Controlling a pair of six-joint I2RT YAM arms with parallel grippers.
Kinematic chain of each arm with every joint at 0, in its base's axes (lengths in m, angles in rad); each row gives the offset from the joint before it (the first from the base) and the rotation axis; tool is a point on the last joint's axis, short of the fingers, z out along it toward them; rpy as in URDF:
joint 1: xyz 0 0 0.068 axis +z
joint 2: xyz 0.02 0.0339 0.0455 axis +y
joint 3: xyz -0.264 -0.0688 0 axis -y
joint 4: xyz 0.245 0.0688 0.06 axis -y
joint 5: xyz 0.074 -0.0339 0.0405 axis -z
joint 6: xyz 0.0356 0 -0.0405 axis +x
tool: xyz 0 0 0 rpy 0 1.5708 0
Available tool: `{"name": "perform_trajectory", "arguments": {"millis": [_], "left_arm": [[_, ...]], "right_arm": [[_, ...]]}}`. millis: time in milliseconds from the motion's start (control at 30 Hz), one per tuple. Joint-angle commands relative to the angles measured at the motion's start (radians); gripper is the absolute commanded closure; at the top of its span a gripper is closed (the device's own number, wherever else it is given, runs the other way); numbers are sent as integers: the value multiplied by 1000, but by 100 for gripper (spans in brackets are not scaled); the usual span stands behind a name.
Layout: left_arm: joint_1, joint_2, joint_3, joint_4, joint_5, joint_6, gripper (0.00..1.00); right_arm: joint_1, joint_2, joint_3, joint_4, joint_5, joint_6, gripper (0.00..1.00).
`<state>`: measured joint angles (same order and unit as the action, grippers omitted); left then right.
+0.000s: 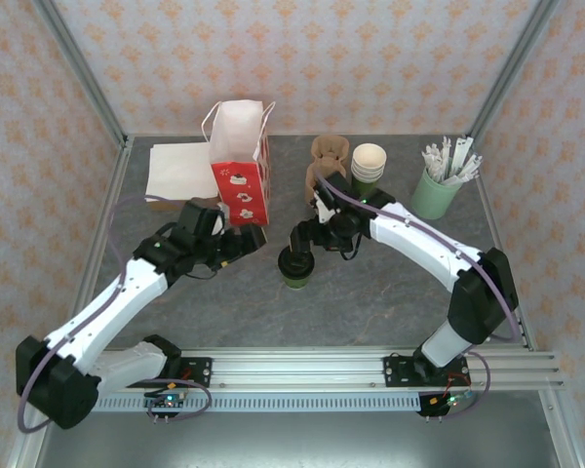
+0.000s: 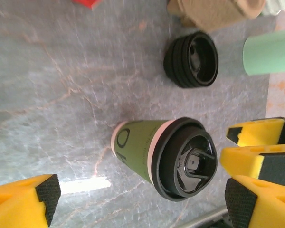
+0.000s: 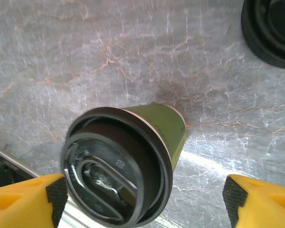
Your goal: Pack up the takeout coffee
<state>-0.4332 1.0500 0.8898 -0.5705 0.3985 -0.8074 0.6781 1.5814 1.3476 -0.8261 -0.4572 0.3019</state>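
Item: cup (image 1: 296,265), lidded, upright on the desk (image 1: 390,297) between my left and right jaws, both spread wide, pinching nothing, bag (image 1: 242,185) nearby; I judge it light, thin-walled, crushable, lid (image 3: 116,166) liable to pop, so grip the green body below the rim, gently.

takeout coffee (image 1: 295,265) mid-table | bag (image 1: 242,180) behind it, left | cup stack (image 1: 368,164) behind, right | stick holder (image 1: 435,193) far right
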Motion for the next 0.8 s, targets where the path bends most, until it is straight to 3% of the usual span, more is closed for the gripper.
{"name": "perform_trajectory", "arguments": {"millis": [0, 233, 500, 767], "left_arm": [[23, -81, 22, -57, -189, 38, 1], [54, -163, 31, -111, -361, 82, 0], [60, -162, 35, -145, -356, 108, 0], [62, -163, 20, -134, -337, 98, 0]], "right_arm": [[56, -23, 86, -136, 152, -66, 8], [177, 109, 262, -303, 310, -110, 1], [235, 265, 407, -413, 353, -150, 1], [239, 316, 429, -422, 322, -170, 1]]}}
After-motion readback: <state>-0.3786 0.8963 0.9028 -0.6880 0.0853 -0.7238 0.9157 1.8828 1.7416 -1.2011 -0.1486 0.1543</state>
